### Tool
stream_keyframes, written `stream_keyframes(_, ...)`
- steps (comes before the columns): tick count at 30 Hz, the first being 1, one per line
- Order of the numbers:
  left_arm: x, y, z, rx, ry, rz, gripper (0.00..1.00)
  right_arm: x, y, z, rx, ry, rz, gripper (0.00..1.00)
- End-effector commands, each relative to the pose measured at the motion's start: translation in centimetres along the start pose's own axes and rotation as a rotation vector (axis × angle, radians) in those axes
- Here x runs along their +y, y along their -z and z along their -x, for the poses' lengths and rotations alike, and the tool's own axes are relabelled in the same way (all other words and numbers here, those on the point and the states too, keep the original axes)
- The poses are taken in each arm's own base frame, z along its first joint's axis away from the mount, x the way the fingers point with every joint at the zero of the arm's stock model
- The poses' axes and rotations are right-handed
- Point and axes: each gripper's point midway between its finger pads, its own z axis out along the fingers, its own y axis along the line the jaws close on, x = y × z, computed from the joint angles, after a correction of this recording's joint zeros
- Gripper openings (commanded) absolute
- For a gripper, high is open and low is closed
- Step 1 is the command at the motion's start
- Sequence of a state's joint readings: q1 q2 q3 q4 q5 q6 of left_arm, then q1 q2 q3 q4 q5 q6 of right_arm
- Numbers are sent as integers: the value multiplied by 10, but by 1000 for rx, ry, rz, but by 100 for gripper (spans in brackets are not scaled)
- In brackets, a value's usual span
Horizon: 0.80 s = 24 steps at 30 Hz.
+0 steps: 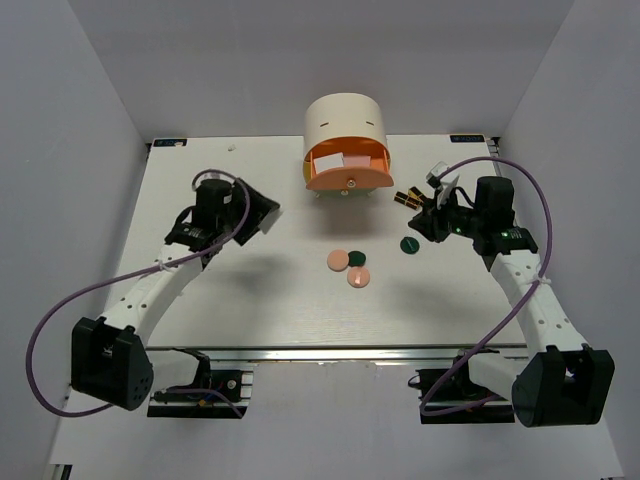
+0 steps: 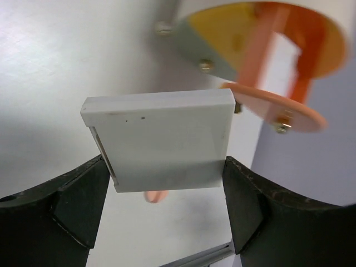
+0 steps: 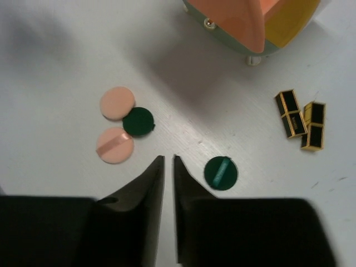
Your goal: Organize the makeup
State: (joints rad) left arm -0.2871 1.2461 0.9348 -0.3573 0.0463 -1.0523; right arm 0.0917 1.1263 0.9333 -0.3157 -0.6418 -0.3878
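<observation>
A pale table (image 1: 200, 300) seen from above, with a large cream cylindrical cabinet (image 1: 345, 120) at its far edge. The cabinet's orange drawer (image 1: 347, 178) is swung open, with pale flat items inside.

The left gripper (image 2: 164, 178) is clamped on a white square compact (image 2: 161, 139), raised above the table to the left of the cabinet. The fingers pinch only its two side edges, low on the case, so it could pivot or slip out on the way to the drawer, or catch the drawer's rim.

The right gripper (image 3: 167, 167) hangs over the table to the right of the cabinet. Its jaws are drawn almost together with only a thin slit between them and nothing in it.

Loose makeup lies below the right gripper:
- A lone dark green disc (image 3: 221, 172) lies just beside the fingertips.
- Two pink discs (image 3: 117, 103) and a dark green one (image 3: 138, 122) are clustered together.
- Two black-and-gold lipstick tubes (image 3: 290, 114) lie side by side.

The discs lie flat, so narrow jaws may only nudge one rather than lift it.

Only the overhead view shows both arms and the inside of the drawer. Only the left wrist view shows how the compact is gripped — from above it is just a pale shape. Only the right wrist view shows the slit between the jaws and a raised strip across the lone disc.
</observation>
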Motion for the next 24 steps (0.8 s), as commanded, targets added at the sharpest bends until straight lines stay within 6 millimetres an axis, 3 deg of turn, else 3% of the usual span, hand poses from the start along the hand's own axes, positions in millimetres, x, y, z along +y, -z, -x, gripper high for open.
stream_keyframes(1,-84,18,17,-124,-130,-225,5,-1,5,27,-71,22,-5,11)
stream_keyframes(3,-122,21,23,-154,-203,-294,5,-1,4,28,-73,13,-4,4)
stream_keyframes(8,-196,12,8,-156,-397,-367,5,-2,5,29,-80,3,-17,3)
stream_keyframes(9,-220,21,15,-187,-447,-396,5,-2,6,30,-81,5,-21,3)
stream_keyframes(10,-220,2,9,-174,-482,-368,6,-2,7,28,-79,3,-24,4)
stream_keyframes(12,-232,-4,1,-171,-565,-360,7,-1,9,27,-79,6,-31,5)
stream_keyframes(13,-247,-10,-1,-183,-592,-368,8,0,9,25,-77,4,-32,6)
stream_keyframes(18,-260,-37,-14,-186,-742,-311,15,1,10,23,-75,2,-36,8)
stream_keyframes(19,-269,-34,-14,-199,-755,-316,17,1,11,22,-74,-1,-39,9)
stream_keyframes(20,-261,-48,-19,-189,-776,-278,19,2,11,21,-72,-1,-37,9)
stream_keyframes(24,-256,-63,-26,-204,-834,-228,33,2,10,21,-72,0,-37,11)
